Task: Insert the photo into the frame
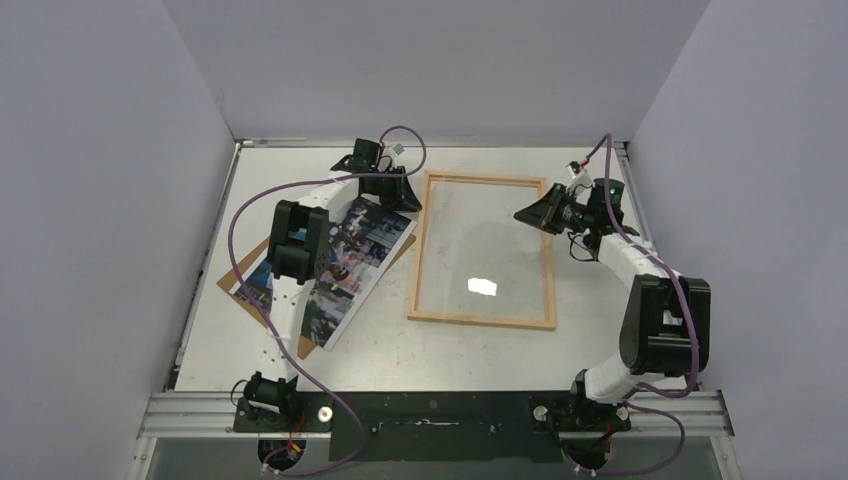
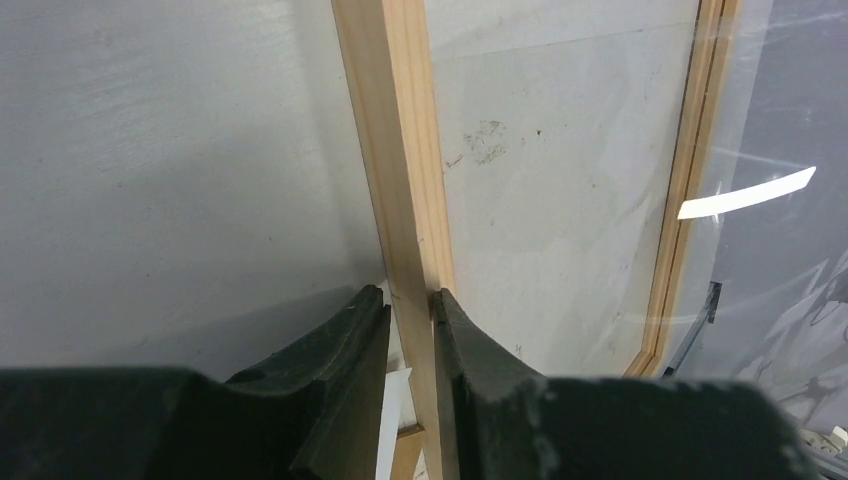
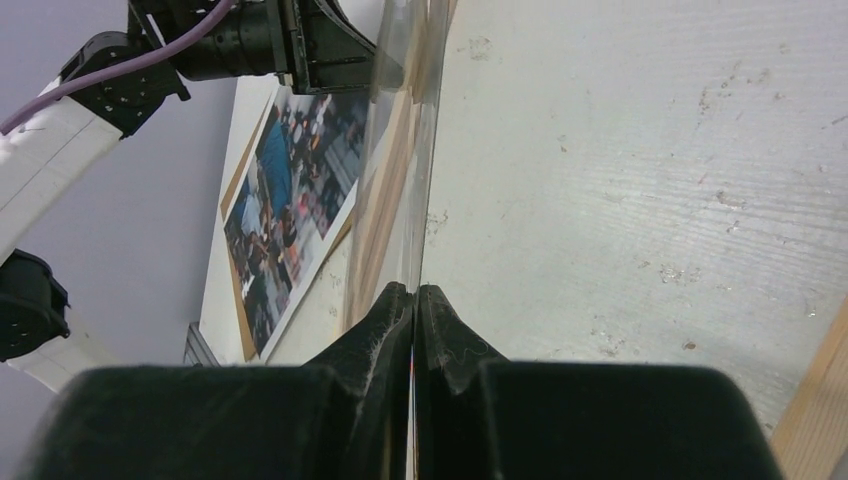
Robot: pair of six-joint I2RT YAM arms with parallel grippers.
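The light-wood frame (image 1: 481,320) lies flat mid-table. A clear glass pane (image 1: 490,250) stands tilted over it, its right edge raised. My right gripper (image 1: 530,213) is shut on that raised edge; in the right wrist view the jaws (image 3: 413,290) pinch the thin pane (image 3: 405,200) edge-on. My left gripper (image 1: 408,192) is at the frame's far left corner; in the left wrist view its tips (image 2: 410,300) close on the frame's left bar (image 2: 395,150). The photo (image 1: 340,265) lies face up left of the frame, partly under the left arm, and shows in the right wrist view (image 3: 290,200).
A brown backing board (image 1: 232,280) lies under the photo, sticking out at its left. White walls close the table at the back and both sides. A metal rail (image 1: 440,412) with both arm bases runs along the near edge.
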